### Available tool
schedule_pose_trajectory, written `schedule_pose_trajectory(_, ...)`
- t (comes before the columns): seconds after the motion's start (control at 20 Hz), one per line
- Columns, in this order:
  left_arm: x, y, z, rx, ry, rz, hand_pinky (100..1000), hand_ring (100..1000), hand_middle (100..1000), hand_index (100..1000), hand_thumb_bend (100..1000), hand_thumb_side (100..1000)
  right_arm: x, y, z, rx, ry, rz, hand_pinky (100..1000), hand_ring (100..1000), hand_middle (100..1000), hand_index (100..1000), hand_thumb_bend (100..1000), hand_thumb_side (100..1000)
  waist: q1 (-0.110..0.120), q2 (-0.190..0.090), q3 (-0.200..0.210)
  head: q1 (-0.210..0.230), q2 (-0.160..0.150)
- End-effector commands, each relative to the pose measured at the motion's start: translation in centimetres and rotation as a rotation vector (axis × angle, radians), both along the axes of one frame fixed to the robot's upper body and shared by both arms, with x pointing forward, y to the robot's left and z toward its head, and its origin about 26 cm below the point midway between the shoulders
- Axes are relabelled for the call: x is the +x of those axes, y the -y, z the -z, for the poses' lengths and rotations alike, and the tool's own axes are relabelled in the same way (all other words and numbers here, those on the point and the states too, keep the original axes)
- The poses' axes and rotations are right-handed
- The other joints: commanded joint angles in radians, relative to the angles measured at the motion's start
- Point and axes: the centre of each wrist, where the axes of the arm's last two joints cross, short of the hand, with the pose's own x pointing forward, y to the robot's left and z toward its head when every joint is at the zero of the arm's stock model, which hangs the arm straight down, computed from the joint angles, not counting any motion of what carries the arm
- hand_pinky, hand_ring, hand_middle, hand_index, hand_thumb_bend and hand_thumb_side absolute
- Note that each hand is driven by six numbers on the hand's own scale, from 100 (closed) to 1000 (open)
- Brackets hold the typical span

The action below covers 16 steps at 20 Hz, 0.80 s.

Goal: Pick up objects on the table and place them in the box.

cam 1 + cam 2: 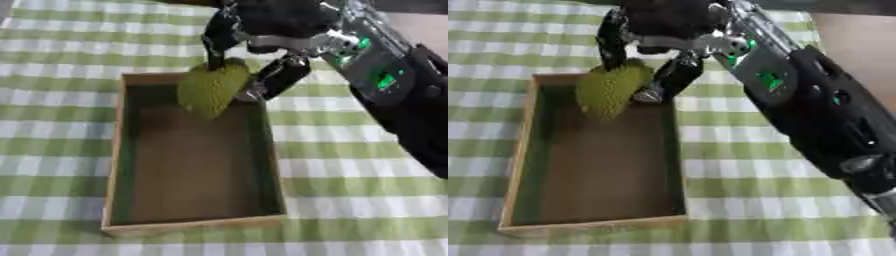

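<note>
Over the far end of the box, the right hand (262, 47), black with silver joints, comes in from the upper right and has its fingers (282, 77) and thumb curled round a bumpy yellow-green fruit-shaped object (210, 89). The fruit hangs from the grip with its narrow end pointing down into the box, its lower tip still above the floor as far as can be told; whether it brushes the far wall is not clear.

Directly beneath the hand lies the shallow rectangular wooden box (111, 165), its brown floor bare, reaching from below the hand toward the near side of the view. Around the box spreads the green-and-white checked tablecloth (350, 175), with no other loose object visible on it. The left hand shows in neither view.

The step in hand looks like the placing: the object is carried and already over the opening. The next move probably calls for lowering a little, keeping the fruit inside the far wall, then straightening the fingers to let it settle on the floor before lifting clear.
</note>
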Motion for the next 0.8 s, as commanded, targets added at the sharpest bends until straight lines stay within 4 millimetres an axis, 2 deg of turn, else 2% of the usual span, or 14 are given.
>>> schedule_pose_trajectory(0.05, -0.4, 0.0, -0.7, 0.006, 0.024, 0.001, 511, 698, 556, 805, 100, 706, 0.3, 0.0, 0.1, -0.016, 0.029, 0.010, 678, 533, 448, 536, 182, 100, 0.005, -0.024, 0.001, -0.004, 0.005)
schedule_pose_trajectory(0.15, -0.3, 0.0, -0.7, 0.005, 0.024, 0.003, 511, 698, 557, 805, 100, 706, 0.5, 0.0, 0.8, -0.033, 0.029, 0.028, 694, 559, 477, 525, 158, 100, 0.005, -0.023, 0.001, -0.006, 0.004)
schedule_pose_trajectory(0.3, -0.3, 0.0, -0.7, 0.004, 0.023, 0.004, 510, 699, 556, 805, 100, 706, 0.9, 0.0, 1.8, -0.045, 0.018, 0.066, 742, 624, 584, 696, 133, 100, 0.005, -0.022, 0.002, -0.007, 0.004)
schedule_pose_trajectory(0.35, -0.3, 0.0, -0.7, 0.004, 0.023, 0.005, 510, 699, 556, 805, 100, 706, 0.9, -0.1, 2.1, -0.048, 0.016, 0.076, 751, 640, 609, 717, 125, 100, 0.005, -0.021, 0.003, -0.008, 0.004)
schedule_pose_trajectory(0.4, -0.3, 0.1, -0.7, 0.004, 0.023, 0.005, 510, 699, 556, 805, 100, 707, 0.9, -0.2, 2.5, -0.060, 0.013, 0.081, 769, 684, 696, 775, 100, 100, 0.005, -0.020, 0.003, -0.008, 0.004)
schedule_pose_trajectory(0.6, -0.3, 0.1, -0.7, 0.003, 0.024, 0.009, 510, 700, 557, 805, 100, 707, 1.1, -0.7, 4.2, -0.131, -0.017, 0.074, 799, 758, 777, 835, 100, 100, 0.005, -0.018, 0.006, -0.011, 0.005)
schedule_pose_trajectory(0.75, -0.3, 0.1, -0.7, 0.002, 0.023, 0.009, 510, 701, 557, 805, 100, 707, 1.2, -0.4, 4.5, -0.168, -0.023, 0.081, 828, 816, 840, 884, 100, 100, 0.006, -0.017, 0.006, -0.010, 0.005)
schedule_pose_trajectory(0.8, -0.3, 0.1, -0.7, 0.002, 0.024, 0.009, 510, 701, 557, 805, 100, 707, 1.2, -0.2, 4.2, -0.172, -0.019, 0.082, 844, 841, 866, 902, 100, 150, 0.005, -0.017, 0.006, -0.010, 0.005)
